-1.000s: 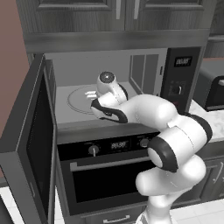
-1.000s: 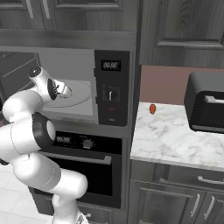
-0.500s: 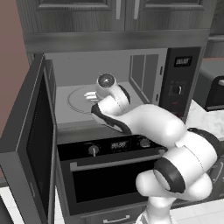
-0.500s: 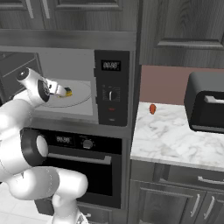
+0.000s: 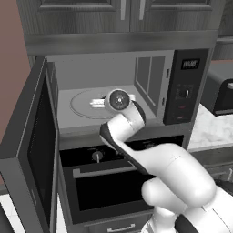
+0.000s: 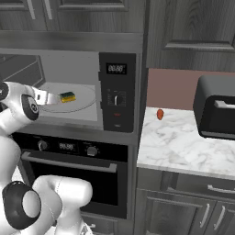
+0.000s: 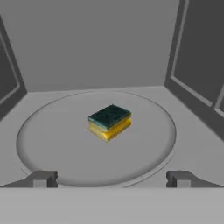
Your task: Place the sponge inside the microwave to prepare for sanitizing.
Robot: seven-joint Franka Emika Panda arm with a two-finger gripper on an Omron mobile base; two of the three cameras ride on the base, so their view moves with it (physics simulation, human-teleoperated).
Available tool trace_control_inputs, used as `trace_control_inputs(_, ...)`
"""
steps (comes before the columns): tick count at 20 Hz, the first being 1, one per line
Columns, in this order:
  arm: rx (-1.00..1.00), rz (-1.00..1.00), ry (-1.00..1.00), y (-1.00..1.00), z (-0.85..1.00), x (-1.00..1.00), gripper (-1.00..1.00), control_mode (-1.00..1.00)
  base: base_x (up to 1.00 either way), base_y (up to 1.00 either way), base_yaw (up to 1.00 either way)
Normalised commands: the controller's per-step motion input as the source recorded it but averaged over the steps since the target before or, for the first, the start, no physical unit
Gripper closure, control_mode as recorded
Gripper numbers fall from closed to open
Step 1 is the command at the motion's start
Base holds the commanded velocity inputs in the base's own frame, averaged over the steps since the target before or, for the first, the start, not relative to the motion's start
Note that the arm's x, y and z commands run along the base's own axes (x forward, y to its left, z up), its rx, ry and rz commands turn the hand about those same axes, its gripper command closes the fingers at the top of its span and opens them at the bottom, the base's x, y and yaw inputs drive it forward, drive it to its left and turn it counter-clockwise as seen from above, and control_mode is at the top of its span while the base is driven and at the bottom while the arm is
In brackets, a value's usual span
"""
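The sponge (image 7: 109,121), yellow with a dark green top, lies flat near the middle of the round glass turntable (image 7: 52,140) inside the open microwave (image 6: 117,92). My gripper (image 7: 111,177) is open and holds nothing. Its two fingertips (image 7: 41,178) stand wide apart at the turntable's near rim, short of the sponge. From the right base view the sponge (image 6: 68,96) rests just beyond my gripper (image 6: 51,97). In the left base view my hand (image 5: 119,100) sits at the cavity's mouth and hides the sponge. The microwave door (image 5: 27,150) hangs open to the left.
A black oven (image 6: 69,170) with a silver bar handle sits right under the microwave. To the right, a marble counter (image 6: 183,142) carries a dark toaster (image 6: 215,108) and a small red thing (image 6: 159,114). Dark cabinets (image 5: 123,18) close off the space above.
My hand has drawn back toward the microwave's front opening, away from the sponge. The sponge stays on the turntable and the jaws stay open.
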Motion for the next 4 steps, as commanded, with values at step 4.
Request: trace_control_inputs(4,0.08,0.0,-0.02,-0.2,0.6,-0.79,-1.0,-1.0,0.0,0.0,0.0)
